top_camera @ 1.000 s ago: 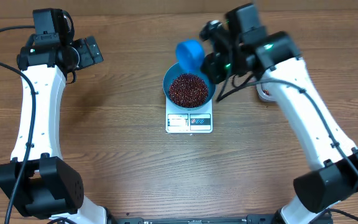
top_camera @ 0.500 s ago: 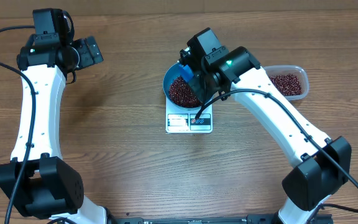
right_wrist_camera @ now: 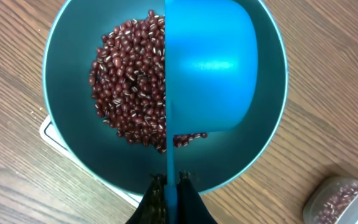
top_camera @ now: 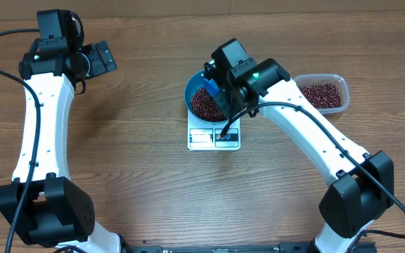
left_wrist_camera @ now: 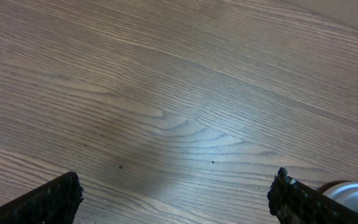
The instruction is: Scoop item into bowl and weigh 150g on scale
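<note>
The blue bowl (top_camera: 189, 93) stands on the white scale (top_camera: 213, 138) and holds a pile of red-brown beans (top_camera: 201, 104). In the right wrist view the beans (right_wrist_camera: 129, 81) fill the left half of the bowl (right_wrist_camera: 64, 134). A blue scoop (right_wrist_camera: 210, 68) lies inside the right half, a few beans at its lower edge. My right gripper (right_wrist_camera: 171, 182) is shut on the scoop's thin handle, just over the bowl's near rim. From overhead, the right gripper (top_camera: 223, 83) covers the bowl's right side. My left gripper (top_camera: 107, 57) hangs open at the far left over bare wood, with nothing between its fingers (left_wrist_camera: 55, 199).
A clear plastic tub (top_camera: 322, 93) with more beans sits to the right of the bowl, partly behind the right arm. Its corner shows in the right wrist view (right_wrist_camera: 347, 199). A corner of the scale (right_wrist_camera: 50, 132) peeks out under the bowl.
The right arm swung the scoop from above the bowl's far rim down into the bowl, uncovering the tub. Over the last half second it barely shifted. The left arm stayed still.
</note>
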Robot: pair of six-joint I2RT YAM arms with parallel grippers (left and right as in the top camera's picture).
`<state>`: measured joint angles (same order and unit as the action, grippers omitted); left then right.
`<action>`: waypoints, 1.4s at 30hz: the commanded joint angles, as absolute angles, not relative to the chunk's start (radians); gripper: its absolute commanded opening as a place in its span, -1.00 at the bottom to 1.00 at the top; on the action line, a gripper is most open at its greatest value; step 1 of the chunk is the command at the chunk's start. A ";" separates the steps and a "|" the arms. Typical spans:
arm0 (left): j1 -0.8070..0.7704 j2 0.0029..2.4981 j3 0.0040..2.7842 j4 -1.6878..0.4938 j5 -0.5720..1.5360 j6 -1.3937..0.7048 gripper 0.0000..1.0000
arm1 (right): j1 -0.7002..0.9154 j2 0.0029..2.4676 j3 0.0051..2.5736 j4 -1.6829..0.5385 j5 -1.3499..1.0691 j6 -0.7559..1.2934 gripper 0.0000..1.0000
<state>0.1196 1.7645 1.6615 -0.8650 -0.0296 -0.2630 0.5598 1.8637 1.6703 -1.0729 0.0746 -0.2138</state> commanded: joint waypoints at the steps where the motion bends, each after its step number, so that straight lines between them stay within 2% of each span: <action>1: 0.111 1.773 1.668 -0.863 -0.025 -0.266 1.00 | 0.562 1.863 1.639 -1.050 0.065 -0.218 -0.93; 26: 0.111 1.773 1.668 -0.863 -0.026 -0.266 0.99 | 0.534 1.863 1.654 -1.048 -0.112 -0.156 -0.93; 37: 0.111 1.773 1.668 -0.863 -0.025 -0.266 0.99 | 0.390 1.863 1.685 -1.055 -0.497 -0.128 -0.93; 42: 0.111 1.773 1.668 -0.863 -0.026 -0.266 0.99 | 0.339 1.863 1.685 -1.055 -0.559 -0.128 -0.93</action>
